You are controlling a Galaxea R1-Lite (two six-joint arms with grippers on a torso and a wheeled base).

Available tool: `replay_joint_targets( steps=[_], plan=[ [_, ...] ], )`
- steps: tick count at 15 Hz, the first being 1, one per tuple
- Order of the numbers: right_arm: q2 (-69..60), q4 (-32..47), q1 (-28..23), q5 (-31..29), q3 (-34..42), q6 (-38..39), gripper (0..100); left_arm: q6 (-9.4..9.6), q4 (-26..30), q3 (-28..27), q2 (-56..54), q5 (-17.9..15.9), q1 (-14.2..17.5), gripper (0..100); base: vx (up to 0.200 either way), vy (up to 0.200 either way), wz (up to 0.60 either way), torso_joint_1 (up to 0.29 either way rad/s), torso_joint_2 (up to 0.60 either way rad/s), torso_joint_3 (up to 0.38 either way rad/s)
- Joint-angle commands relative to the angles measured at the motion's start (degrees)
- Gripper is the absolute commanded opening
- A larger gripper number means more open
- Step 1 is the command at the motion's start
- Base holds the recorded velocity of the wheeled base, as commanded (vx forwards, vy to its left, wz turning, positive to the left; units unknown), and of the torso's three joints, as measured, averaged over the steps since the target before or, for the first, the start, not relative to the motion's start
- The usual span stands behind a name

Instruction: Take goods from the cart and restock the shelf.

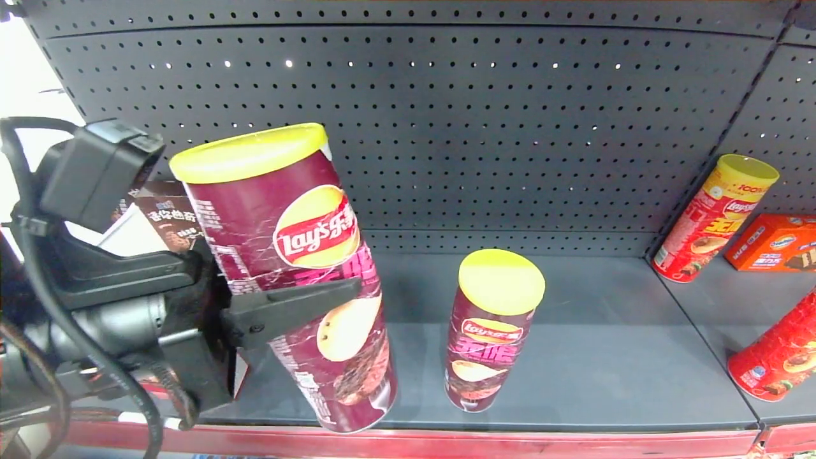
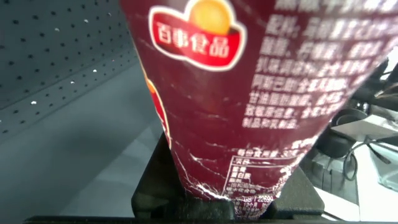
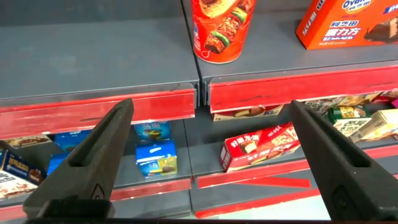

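**Head view: left claw holds a tilted can at the shelf edge**

Left claw point(image 1: 299, 284) is clamped round the purple can point(image 1: 287, 255). The can's long axis leans, lid up and tipped left, base low at the front lip of the shelf point(image 1: 605, 357), just left of the standing can point(image 1: 494, 331). Right claw point(image 3: 211, 106) gapes wide, well off. Base touching the shelf? Can't tell.

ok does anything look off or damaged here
The maroon can held in the left gripper is tilted, and its wrap shows whitish creases and scuffs. The second maroon can stands upright on the shelf. The two red cans on the right seem to lean, but that may be only the viewing angle.
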Motion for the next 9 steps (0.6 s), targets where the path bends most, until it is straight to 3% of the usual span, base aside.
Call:
replay_joint_targets(
  steps=[1, 2, 4, 9],
  plan=[
    [0.3, -0.1, 0.0, 0.0, 0.0, 0.0, 100, 0.46, -0.5, -5.9, 7.6, -0.2, -0.5, 0, 0.000, 0.000, 0.00, 0.000, 0.00, 0.000],
    [0.3, -0.1, 0.0, 0.0, 0.0, 0.0, 100, 1.43, -0.5, -8.4, 9.9, -0.1, -0.3, 0, 0.000, 0.000, 0.00, 0.000, 0.00, 0.000],
    [0.3, -0.1, 0.0, 0.0, 0.0, 0.0, 100, 7.76, -0.3, -12.6, 15.7, -0.3, 1.6, 0, 0.000, 0.000, 0.00, 0.000, 0.00, 0.000],
    [0.3, -0.1, 0.0, 0.0, 0.0, 0.0, 100, 13.30, -1.1, -20.4, 25.7, -2.0, 2.9, 0, 0.000, 0.000, 0.00, 0.000, 0.00, 0.000]
  ],
)
